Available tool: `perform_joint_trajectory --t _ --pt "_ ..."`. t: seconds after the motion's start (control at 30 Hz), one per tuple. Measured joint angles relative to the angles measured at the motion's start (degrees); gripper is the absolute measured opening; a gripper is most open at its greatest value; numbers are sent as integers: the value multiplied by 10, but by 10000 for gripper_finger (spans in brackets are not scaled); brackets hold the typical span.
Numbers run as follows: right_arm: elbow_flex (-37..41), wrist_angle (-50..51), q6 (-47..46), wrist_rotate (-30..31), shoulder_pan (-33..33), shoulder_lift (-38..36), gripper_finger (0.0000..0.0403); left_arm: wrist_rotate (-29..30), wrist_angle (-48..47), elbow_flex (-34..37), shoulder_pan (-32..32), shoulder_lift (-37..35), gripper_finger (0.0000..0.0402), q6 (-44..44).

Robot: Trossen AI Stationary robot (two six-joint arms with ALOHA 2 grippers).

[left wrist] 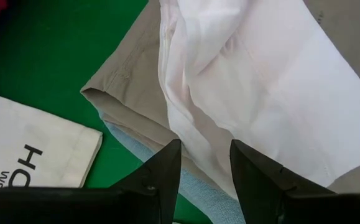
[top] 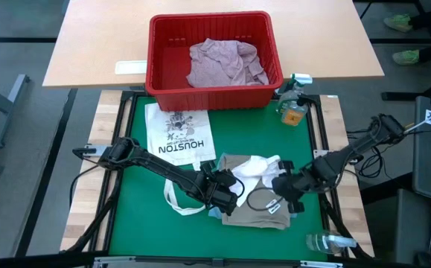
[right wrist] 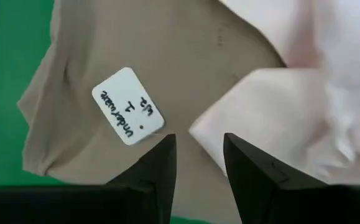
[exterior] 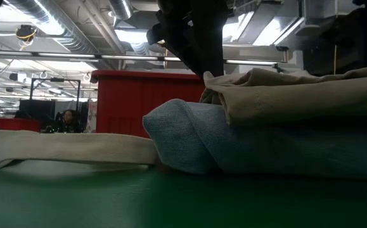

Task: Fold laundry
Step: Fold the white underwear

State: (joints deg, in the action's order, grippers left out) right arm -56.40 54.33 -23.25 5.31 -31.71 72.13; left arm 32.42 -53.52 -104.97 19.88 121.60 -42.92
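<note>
A tan cloth piece (top: 263, 216) lies folded on the green mat, with a separate white garment lying on top and a white tag (right wrist: 128, 106). It rests on light blue jeans (exterior: 189, 139), which peek out at its left side (left wrist: 133, 146). The pale pink-mauve shirt (top: 222, 63) lies crumpled in the red basket. My left gripper (top: 228, 190) is open at the tan cloth's left edge, its fingers (left wrist: 206, 144) either side of the white garment's edge. My right gripper (top: 284, 186) is open over the right part, just past the tag (right wrist: 198, 137). My left gripper comes down from above at the tan cloth's left edge (exterior: 207, 79), one open finger (left wrist: 167, 155) on tan cloth and one on the white garment. Whether it touches the cloth I cannot tell. My right gripper points down at the tan cloth (right wrist: 186, 74); whether it touches it I cannot tell.
A white tote bag printed HOUSTON (top: 178, 134) lies flat on the mat's far left, its straps (top: 182, 199) trailing toward the pile. The red basket (top: 155, 52) stands on the far table. A spray bottle (top: 293, 100) stands at the far right corner, and another bottle (top: 330, 242) lies near right.
</note>
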Motion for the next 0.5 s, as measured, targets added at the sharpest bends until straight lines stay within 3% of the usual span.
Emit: perform_joint_trajectory --t 0.2,0.5 --pt "20 -11 -1 50 -18 15 134 0 1 0 0 0 132 0" --pt "45 -23 9 56 -17 38 133 -1 1 0 0 0 132 0"
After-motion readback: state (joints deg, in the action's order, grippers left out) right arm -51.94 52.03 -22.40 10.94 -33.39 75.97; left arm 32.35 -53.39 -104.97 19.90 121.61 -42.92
